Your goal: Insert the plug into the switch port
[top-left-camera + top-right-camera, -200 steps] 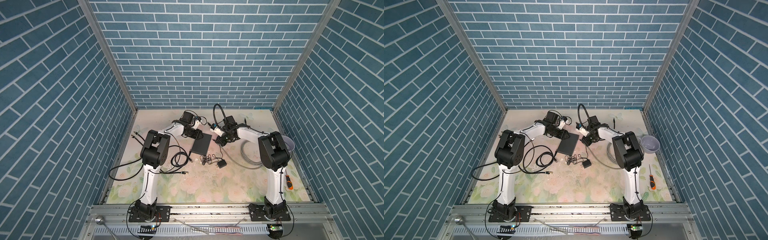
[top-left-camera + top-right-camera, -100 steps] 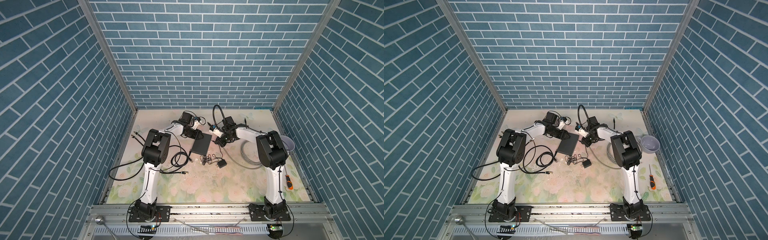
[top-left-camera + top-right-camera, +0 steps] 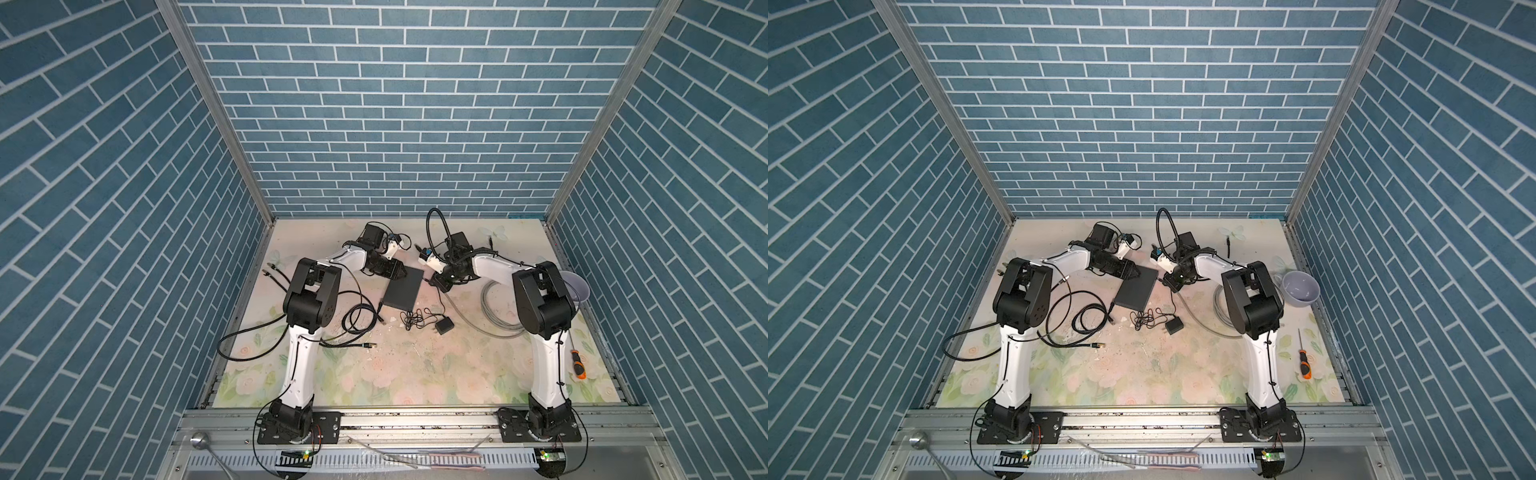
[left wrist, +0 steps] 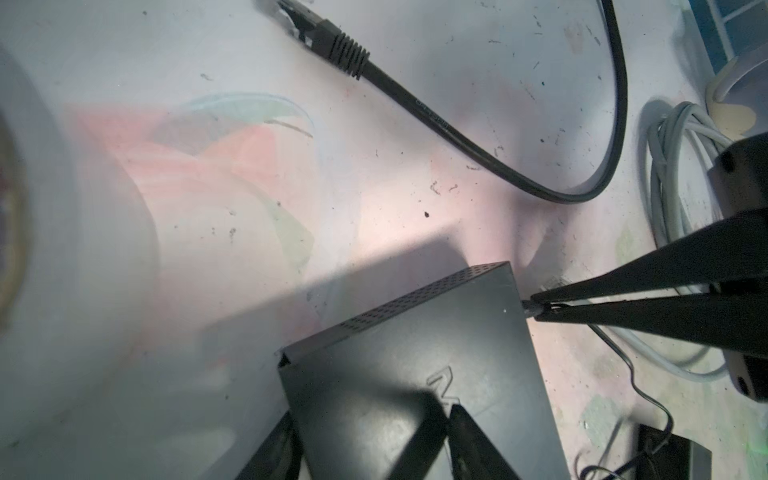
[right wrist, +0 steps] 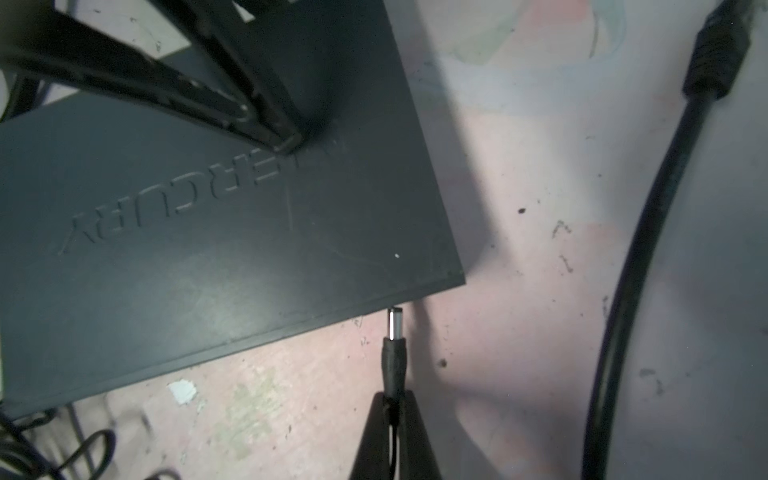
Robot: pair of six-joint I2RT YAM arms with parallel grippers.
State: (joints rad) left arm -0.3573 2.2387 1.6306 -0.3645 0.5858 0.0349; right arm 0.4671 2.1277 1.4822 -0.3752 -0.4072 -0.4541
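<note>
on a flowered worktop (image 3: 415,374), the left claw (image 3: 400,272), jaws apart, rests its tips on the flat black switch (image 3: 402,289) at centre, likely to stop it sliding. just to its right, the right claw (image 5: 392,401) is clamped on the small round plug (image 5: 394,332). the plug's tip sits at the switch's side edge near a corner, aimed to push in. one switch, one plug, two claws.
</note>
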